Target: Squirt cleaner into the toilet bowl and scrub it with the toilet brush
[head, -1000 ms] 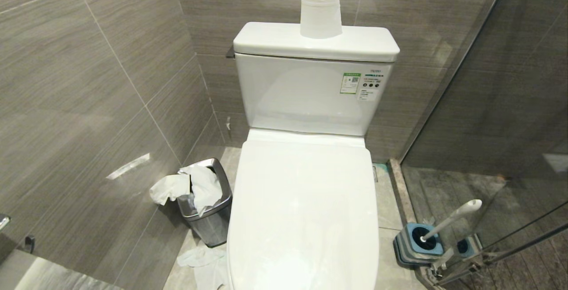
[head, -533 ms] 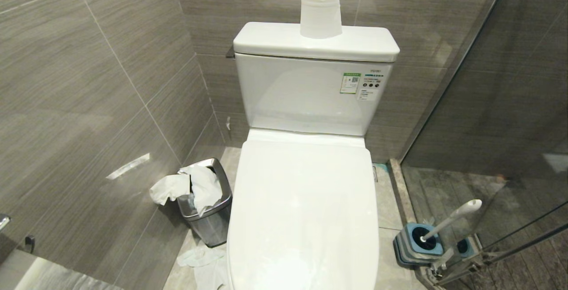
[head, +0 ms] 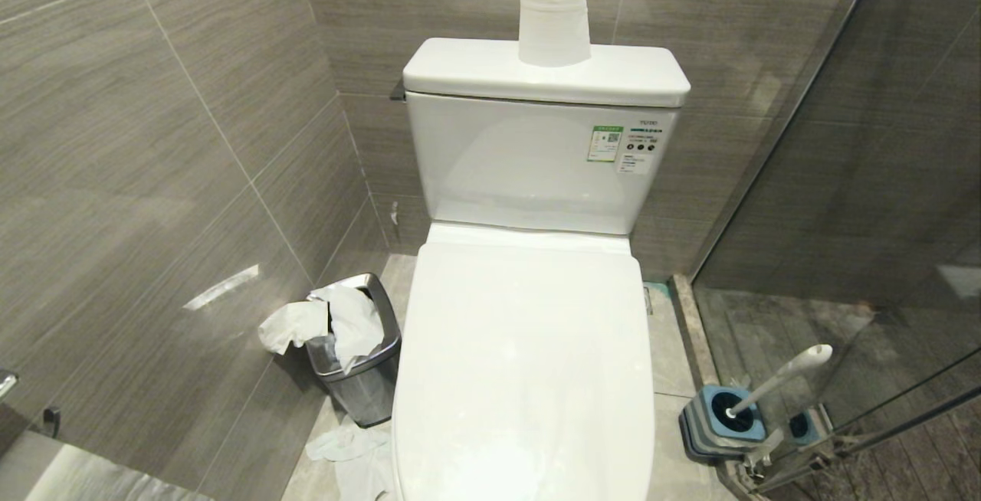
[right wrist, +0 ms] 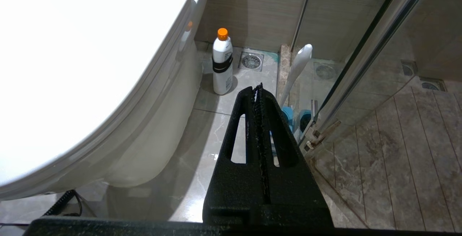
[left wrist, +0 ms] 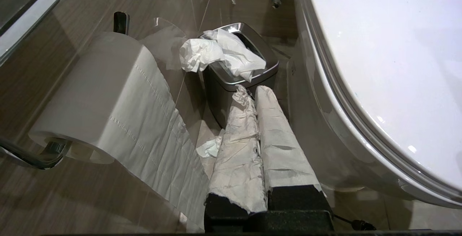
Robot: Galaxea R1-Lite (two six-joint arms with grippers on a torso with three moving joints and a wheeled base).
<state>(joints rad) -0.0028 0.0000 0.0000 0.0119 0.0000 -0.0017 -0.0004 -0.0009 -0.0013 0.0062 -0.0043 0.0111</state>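
The white toilet has its lid (head: 529, 363) down, so the inside of the toilet bowl is hidden. The toilet brush (head: 782, 378) leans with its white handle up in a grey-and-blue holder (head: 720, 424) on the floor to the right. No cleaner liquid shows. A white bottle (right wrist: 222, 66) with an orange cap stands on the floor beside the toilet. My left gripper (left wrist: 252, 90), its fingers wrapped in white paper, is shut and empty, low at the toilet's left side. My right gripper (right wrist: 258, 86) is shut and empty, low at the right, short of the brush handle (right wrist: 297, 66).
A steel waste bin (head: 368, 378) stuffed with tissue stands left of the toilet, with tissue on the floor. A paper roll (head: 553, 22) sits on the tank and another roll (left wrist: 97, 95) hangs on the left wall. A glass shower partition (head: 881, 217) closes the right side.
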